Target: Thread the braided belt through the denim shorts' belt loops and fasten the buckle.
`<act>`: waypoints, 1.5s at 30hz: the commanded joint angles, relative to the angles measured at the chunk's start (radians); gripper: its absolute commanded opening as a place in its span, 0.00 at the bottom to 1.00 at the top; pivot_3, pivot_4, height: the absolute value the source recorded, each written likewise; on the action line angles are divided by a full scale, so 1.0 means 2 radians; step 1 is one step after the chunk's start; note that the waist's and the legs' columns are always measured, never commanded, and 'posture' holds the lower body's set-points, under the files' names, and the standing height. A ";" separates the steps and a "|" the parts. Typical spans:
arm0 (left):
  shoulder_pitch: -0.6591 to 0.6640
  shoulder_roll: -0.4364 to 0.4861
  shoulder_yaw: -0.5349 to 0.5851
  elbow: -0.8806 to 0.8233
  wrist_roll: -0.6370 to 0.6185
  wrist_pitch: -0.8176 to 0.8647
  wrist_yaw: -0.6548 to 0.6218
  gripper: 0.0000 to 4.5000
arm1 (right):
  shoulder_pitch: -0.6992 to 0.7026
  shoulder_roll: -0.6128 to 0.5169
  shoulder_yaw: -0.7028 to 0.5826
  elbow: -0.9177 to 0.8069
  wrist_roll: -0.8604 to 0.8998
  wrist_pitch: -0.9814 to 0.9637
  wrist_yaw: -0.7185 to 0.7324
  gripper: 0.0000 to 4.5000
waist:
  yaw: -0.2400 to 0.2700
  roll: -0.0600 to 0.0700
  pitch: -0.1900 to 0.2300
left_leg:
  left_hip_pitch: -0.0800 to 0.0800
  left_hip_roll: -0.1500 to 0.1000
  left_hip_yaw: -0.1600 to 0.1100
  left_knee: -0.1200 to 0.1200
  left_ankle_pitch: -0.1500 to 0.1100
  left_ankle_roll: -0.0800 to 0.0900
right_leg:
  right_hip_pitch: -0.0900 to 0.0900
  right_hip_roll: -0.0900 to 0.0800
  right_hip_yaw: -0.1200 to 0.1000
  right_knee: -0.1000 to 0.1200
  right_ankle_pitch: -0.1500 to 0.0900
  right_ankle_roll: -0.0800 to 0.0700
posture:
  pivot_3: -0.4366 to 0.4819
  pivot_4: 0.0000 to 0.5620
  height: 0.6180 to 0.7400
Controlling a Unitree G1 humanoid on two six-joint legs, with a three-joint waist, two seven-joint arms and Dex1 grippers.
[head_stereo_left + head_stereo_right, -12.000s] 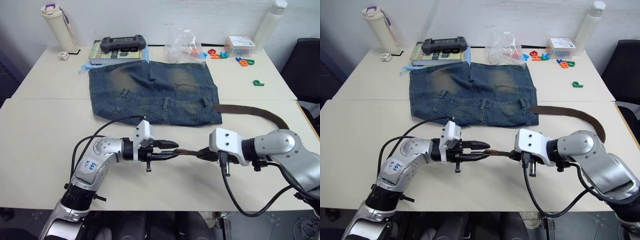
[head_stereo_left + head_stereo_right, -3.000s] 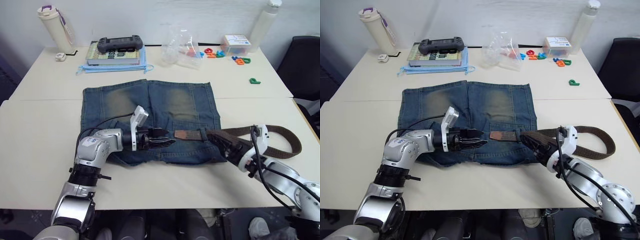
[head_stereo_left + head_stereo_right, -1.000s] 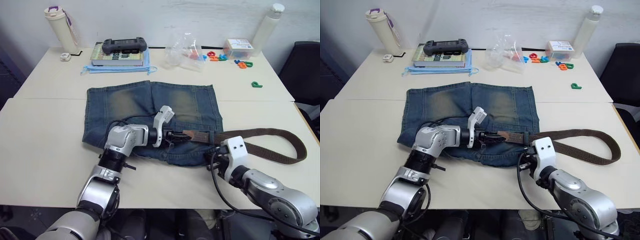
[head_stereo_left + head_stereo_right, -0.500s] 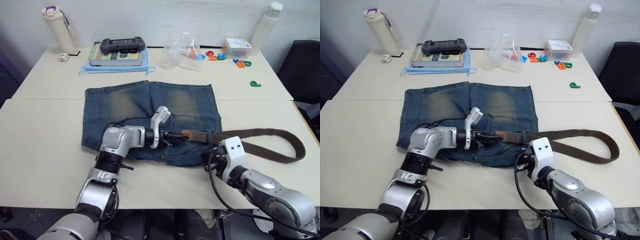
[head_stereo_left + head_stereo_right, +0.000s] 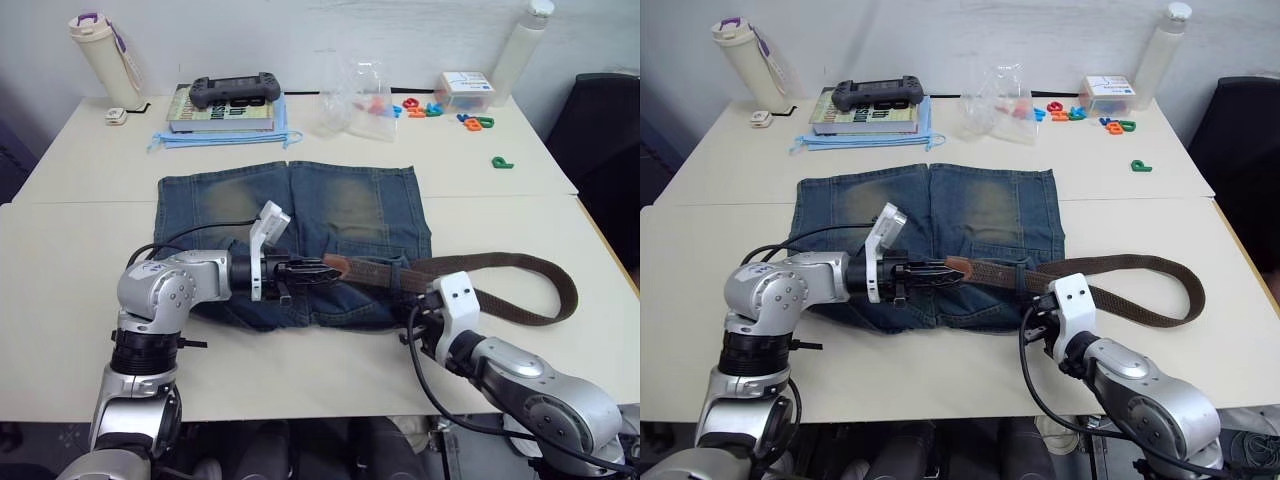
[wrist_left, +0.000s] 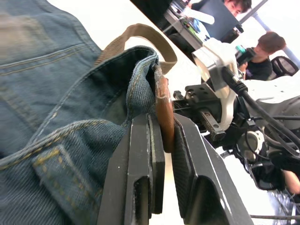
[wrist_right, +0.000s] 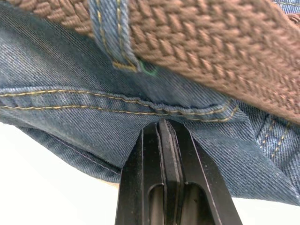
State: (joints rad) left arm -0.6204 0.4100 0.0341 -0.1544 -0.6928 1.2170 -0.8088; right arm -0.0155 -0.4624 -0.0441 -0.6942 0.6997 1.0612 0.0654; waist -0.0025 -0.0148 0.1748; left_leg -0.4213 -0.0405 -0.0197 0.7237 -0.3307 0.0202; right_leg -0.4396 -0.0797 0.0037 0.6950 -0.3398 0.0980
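Note:
The denim shorts (image 5: 340,205) lie flat mid-table, waistband toward me. My left gripper (image 5: 322,268) is shut on the braided belt's tan leather end (image 6: 164,110), just over the waistband. From there the braided belt (image 5: 480,265) runs right under a belt loop (image 7: 110,33), curves round on the table (image 5: 565,290) and comes back. My right gripper (image 7: 161,125) is shut, its tips resting against the waistband's edge just below that loop, at the shorts' right corner (image 5: 415,318). I cannot make out the buckle.
Along the far edge stand a cream bottle (image 5: 100,55), a book with a game controller (image 5: 235,90), a clear plastic bag (image 5: 355,95), a small box (image 5: 462,88), coloured letters (image 5: 470,120) and a white bottle (image 5: 515,50). A black chair (image 5: 610,120) is at right.
My left gripper has drawn the belt's end leftward along the waistband, and the belt's slack curve on the right has shortened. The right gripper stays at the waistband corner.

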 commanded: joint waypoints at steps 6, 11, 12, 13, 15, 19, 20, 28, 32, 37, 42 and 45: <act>0.003 0.027 0.074 0.023 -0.006 -0.038 0.035 0.11 | 0.003 0.001 0.002 0.019 -0.020 0.016 0.002 0.00 | 0.004 0.000 0.000 | 0.000 0.000 0.000 -0.002 0.002 -0.001 | -0.001 0.000 0.000 0.000 0.000 -0.001 | 0.48 0.27 0.40; 0.025 0.031 0.081 0.015 -0.020 -0.031 0.032 0.11 | -0.001 0.003 0.001 0.019 -0.026 0.019 0.004 0.00 | 0.006 -0.001 -0.001 | 0.000 0.000 0.000 -0.002 0.002 -0.001 | 0.000 0.000 0.000 -0.001 0.001 -0.001 | 0.48 0.27 0.40; 0.031 0.039 0.089 0.016 -0.028 -0.027 0.026 0.11 | -0.001 0.001 -0.004 0.021 -0.030 0.020 0.001 0.00 | 0.005 -0.001 -0.001 | 0.000 0.000 0.000 -0.002 0.002 -0.001 | 0.000 0.000 0.000 -0.001 0.001 -0.001 | 0.48 0.27 0.40; 0.038 0.047 0.097 0.017 -0.037 -0.021 0.019 0.11 | -0.001 0.000 -0.012 0.023 -0.033 0.020 -0.002 0.00 | 0.005 -0.001 -0.001 | 0.000 0.000 0.000 -0.002 0.002 -0.001 | -0.001 0.000 0.000 -0.001 0.001 -0.001 | 0.48 0.27 0.40; 0.051 0.061 0.111 0.019 -0.055 -0.010 0.010 0.11 | 0.001 -0.006 -0.026 0.028 -0.039 0.020 -0.005 0.00 | 0.004 -0.001 -0.001 | 0.000 0.000 0.000 -0.002 0.002 -0.001 | -0.001 0.000 0.000 0.000 0.001 -0.001 | 0.48 0.27 0.40; 0.070 0.073 0.118 0.014 -0.070 -0.006 0.009 0.11 | 0.000 -0.015 -0.046 0.030 -0.043 0.021 -0.003 0.00 | 0.009 -0.001 -0.001 | 0.000 -0.001 0.000 -0.002 0.002 0.000 | 0.000 -0.001 0.000 -0.001 0.001 -0.001 | 0.48 0.27 0.40; 0.073 0.073 0.120 0.011 -0.076 -0.004 0.011 0.11 | 0.000 -0.017 -0.049 0.029 -0.044 0.022 -0.002 0.00 | 0.012 -0.001 -0.001 | 0.000 -0.001 0.000 -0.002 0.002 0.000 | 0.000 -0.001 0.000 -0.001 0.001 -0.001 | 0.48 0.27 0.40; 0.078 0.045 0.126 -0.009 -0.107 0.002 0.049 0.11 | -0.025 -0.035 -0.052 0.023 -0.057 0.008 0.014 0.00 | 0.013 -0.001 -0.001 | 0.000 -0.001 0.000 -0.002 0.002 0.000 | 0.000 -0.001 0.000 -0.002 0.001 -0.001 | 0.48 0.27 0.40; 0.072 0.037 0.123 -0.006 -0.110 -0.001 0.060 0.11 | -0.022 -0.058 -0.060 -0.015 -0.041 0.003 0.052 0.00 | 0.013 -0.001 0.000 | 0.000 -0.001 0.000 -0.002 0.002 0.000 | 0.000 -0.001 0.000 -0.002 0.001 -0.001 | 0.48 0.27 0.40; 0.068 0.031 0.116 0.001 -0.108 -0.006 0.062 0.11 | -0.003 -0.100 -0.082 -0.065 -0.032 -0.018 0.101 0.22 | 0.013 -0.001 0.000 | -0.001 -0.001 0.000 -0.002 0.002 0.000 | -0.001 -0.001 0.000 -0.002 0.001 -0.001 | 0.48 0.27 0.40; 0.066 0.027 0.110 0.005 -0.106 -0.008 0.063 0.11 | 0.017 -0.192 -0.016 -0.121 -0.098 -0.079 0.160 0.62 | 0.013 -0.001 0.000 | -0.001 -0.001 0.000 -0.002 0.002 0.000 | -0.001 -0.001 0.000 -0.002 0.001 -0.001 | 0.48 0.27 0.40; 0.065 0.026 0.109 0.006 -0.107 -0.008 0.064 0.11 | 0.024 -0.249 0.057 -0.119 -0.189 -0.142 0.169 0.62 | 0.013 -0.001 0.000 | -0.001 -0.001 0.000 -0.002 0.002 0.000 | -0.001 -0.001 0.000 -0.002 0.001 -0.001 | 0.48 0.27 0.40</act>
State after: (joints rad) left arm -0.4675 0.4627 0.2513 -0.1384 -0.8824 1.2171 -0.6794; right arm 0.0205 -0.8676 -0.0668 -0.8615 0.5196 0.9214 0.3723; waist 0.0229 -0.0158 0.1749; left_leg -0.4224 -0.0418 -0.0193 0.7196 -0.3273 0.0199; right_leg -0.4407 -0.0809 0.0029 0.6911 -0.3381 0.0966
